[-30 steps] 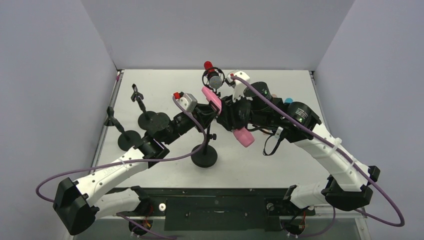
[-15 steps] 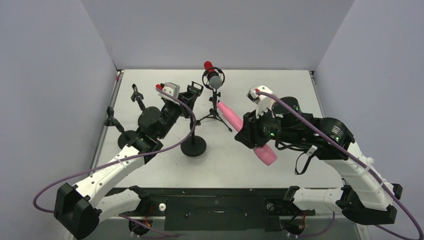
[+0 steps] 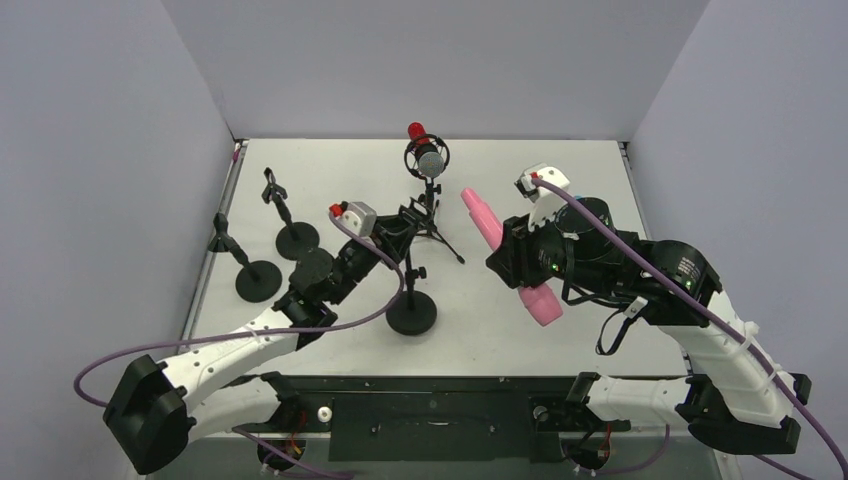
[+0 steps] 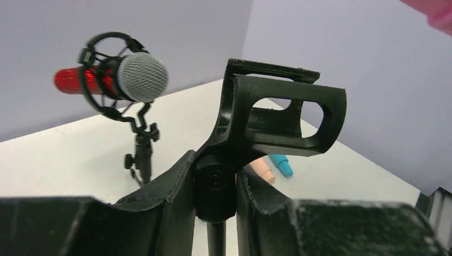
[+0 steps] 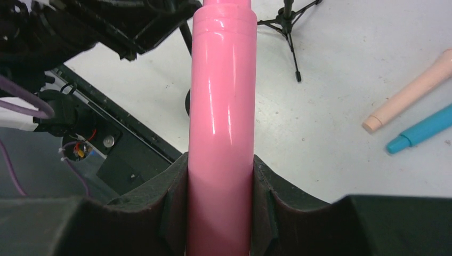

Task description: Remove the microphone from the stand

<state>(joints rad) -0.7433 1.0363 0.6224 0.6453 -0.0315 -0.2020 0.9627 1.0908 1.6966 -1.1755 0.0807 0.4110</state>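
I'm looking down on a plain white bench [image 3: 600,170] boxed in by pale lavender-grey walls [image 3: 430,60] on the left, far and right sides. A black rail [image 3: 430,410] runs along the near edge, where the arm bases sit.

The pink microphone [image 3: 478,213] is off the stand [image 3: 411,313]. It hangs tilted in the air right of centre, well apart from the stand's clip [image 4: 282,114]. The right fingers [image 5: 266,197] are clamped against both sides of its barrel. The left fingers [image 4: 170,192] are closed on the black swivel joint just under the clip, and the stand's round base rests on the bench near the middle.

At the far centre a red-and-grey microphone [image 3: 428,158] sits in a shock mount on a small tripod [image 3: 450,248]. Two more round-based stands [image 3: 258,281] are on the left.

From above, the left wrist housing hides the grip on the clip, so I read that from the wrist camera. There the stand's pole is cut off at the bottom edge, and the pink microphone is only a blurred sliver in the top right corner. In the right wrist view the barrel runs out of the top of the frame, and its lower end passes between the fingers and out of the bottom. That view also shows a peach marker [image 5: 410,90] and a teal marker [image 5: 424,130] lying side by side on the bench. From overhead the right arm covers them.
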